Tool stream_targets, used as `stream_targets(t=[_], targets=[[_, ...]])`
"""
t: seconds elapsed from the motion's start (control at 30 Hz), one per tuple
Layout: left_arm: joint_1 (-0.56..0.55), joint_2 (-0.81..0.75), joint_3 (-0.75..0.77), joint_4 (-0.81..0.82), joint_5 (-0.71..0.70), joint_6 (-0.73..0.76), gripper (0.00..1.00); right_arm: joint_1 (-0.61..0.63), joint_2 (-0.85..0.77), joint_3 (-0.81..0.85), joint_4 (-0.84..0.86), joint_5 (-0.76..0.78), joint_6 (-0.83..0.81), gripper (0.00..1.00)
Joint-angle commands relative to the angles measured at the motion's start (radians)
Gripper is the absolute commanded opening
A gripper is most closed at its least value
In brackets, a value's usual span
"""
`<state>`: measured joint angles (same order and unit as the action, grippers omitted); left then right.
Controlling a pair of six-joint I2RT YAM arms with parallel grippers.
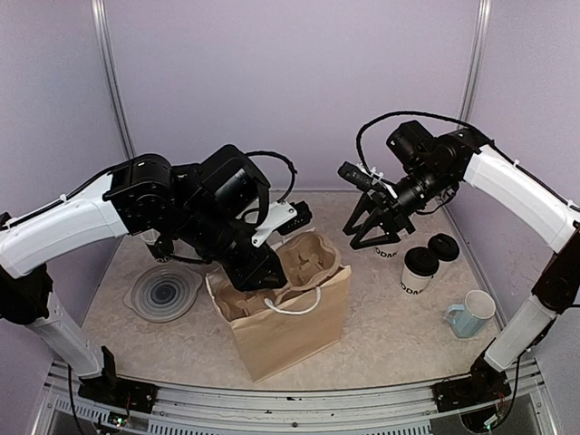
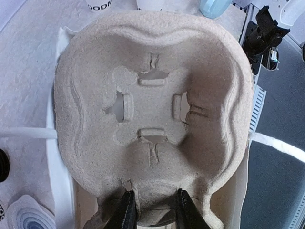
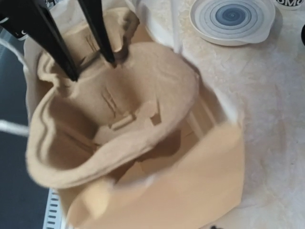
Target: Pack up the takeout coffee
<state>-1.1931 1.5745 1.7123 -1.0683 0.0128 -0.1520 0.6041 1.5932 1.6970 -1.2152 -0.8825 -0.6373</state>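
Step in hand, as I read it: seating the pulp cup carrier in the brown paper bag.

- Carrier: tilted in the bag mouth, with its upper part standing proud of the rim. Not yet seated.
- Left hand: closed on the carrier's narrow middle, with the waist pinched between the fingers.
- Right hand: partly open with nothing in it, held above the worktop between the bag and the cups.
- Near lidded cup and far lidded cup: upright on the worktop to the right of the bag, close together. Neither is packed.

How to do it well:
- Level the carrier before you lower it. A tilted tray will likely wedge against the bag walls.
- Keep the white rope handle outside the carrier's rim.
- Steady the bag's right wall with your free right hand.
- Let go only once the tray lies flat and low enough to take the cups.
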Motion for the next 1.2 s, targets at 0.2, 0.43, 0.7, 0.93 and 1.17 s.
stream_targets(t=[0.2,0.43,0.7,0.93,1.17], targets=[[-0.005,-0.005,-0.054,-0.066,-0.006,-0.109,0.22,0.011,-0.022,-0.02,0.014,-0.029,-0.002,0.5],[-0.005,-0.098,-0.251,0.284,-0.052,-0.026,0.21,0.016,-0.027,-0.026,0.016,-0.031,-0.007,0.5],[0.019,-0.26,-0.464,0.489,-0.077,-0.033,0.21,0.017,-0.029,-0.031,0.022,-0.031,-0.008,0.5],[0.037,-0.349,-0.626,0.603,-0.034,-0.09,0.21,0.022,-0.013,-0.017,0.017,-0.041,-0.011,0.5],[0.044,-0.331,-0.67,0.646,0.012,-0.125,0.21,0.026,-0.02,-0.033,0.019,-0.035,-0.014,0.5]])
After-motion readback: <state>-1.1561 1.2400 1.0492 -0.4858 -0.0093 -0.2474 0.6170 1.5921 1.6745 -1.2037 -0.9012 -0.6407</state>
